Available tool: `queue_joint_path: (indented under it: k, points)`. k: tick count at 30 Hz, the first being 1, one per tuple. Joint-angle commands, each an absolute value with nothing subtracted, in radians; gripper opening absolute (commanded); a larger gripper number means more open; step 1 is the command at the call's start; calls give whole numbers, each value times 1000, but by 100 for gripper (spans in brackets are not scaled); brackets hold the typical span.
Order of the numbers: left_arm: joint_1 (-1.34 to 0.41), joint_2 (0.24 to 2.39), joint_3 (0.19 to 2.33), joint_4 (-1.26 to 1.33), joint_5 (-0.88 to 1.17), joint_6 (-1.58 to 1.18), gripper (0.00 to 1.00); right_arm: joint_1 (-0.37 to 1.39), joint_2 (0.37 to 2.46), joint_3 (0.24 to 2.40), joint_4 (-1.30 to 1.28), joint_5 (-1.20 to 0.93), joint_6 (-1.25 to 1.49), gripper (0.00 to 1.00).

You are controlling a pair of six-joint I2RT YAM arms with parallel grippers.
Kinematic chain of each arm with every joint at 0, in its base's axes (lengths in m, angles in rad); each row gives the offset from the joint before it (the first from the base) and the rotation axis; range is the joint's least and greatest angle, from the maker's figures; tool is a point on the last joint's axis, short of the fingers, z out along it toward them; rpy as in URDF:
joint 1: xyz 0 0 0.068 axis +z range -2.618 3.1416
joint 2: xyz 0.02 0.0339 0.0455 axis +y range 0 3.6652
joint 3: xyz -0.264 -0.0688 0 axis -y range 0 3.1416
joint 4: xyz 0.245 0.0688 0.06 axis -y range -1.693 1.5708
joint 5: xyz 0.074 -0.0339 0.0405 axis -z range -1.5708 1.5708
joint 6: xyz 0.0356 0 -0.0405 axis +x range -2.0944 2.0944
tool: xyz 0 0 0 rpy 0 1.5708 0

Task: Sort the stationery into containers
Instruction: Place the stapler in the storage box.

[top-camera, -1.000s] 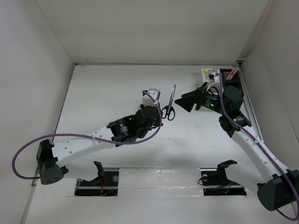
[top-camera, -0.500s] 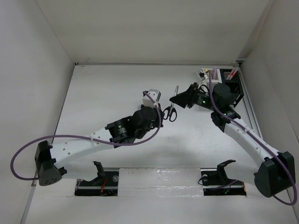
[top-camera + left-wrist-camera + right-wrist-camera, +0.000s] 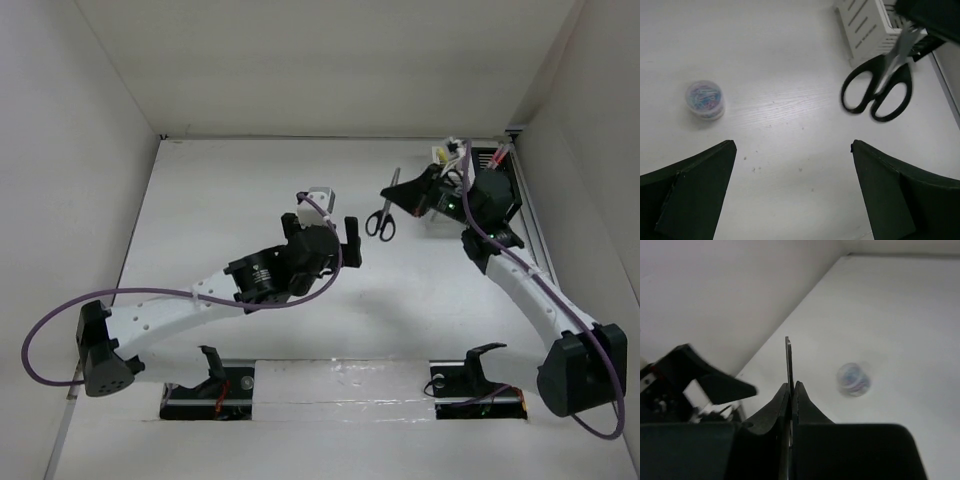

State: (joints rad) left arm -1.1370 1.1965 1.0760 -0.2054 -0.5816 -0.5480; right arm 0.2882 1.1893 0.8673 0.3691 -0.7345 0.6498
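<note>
Scissors sit clamped between right jaws.

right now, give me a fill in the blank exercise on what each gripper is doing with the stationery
1. The right gripper is shut on the ___ of the scissors.
2. The left gripper holds nothing, and its jaws stand ___.
3. The handles of the scissors are ___ in colour.
4. In the left wrist view, the small round tub sits to the ___ of the scissors.

Missing words: blades; open; black; left
</note>
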Motion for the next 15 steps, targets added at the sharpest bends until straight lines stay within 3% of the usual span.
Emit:
queue_joint_path:
  k: [1, 6, 10, 15]
  points:
    - [-1137, 1218, 1179, -371, -750, -642, 100, 169, 1125, 960, 340, -602, 473, 0]
    - [-1103, 1272, 1328, -760, -856, -837, 100, 51, 1109, 969, 229, -261, 235, 0]
    - [-1092, 1236, 1295, -808, -882, -829, 100, -81, 1131, 1006, 170, -94, 235, 0]
    - [-1092, 1236, 1295, -888, -903, -862, 100, -138, 1178, 1064, 103, 322, 255, 0]
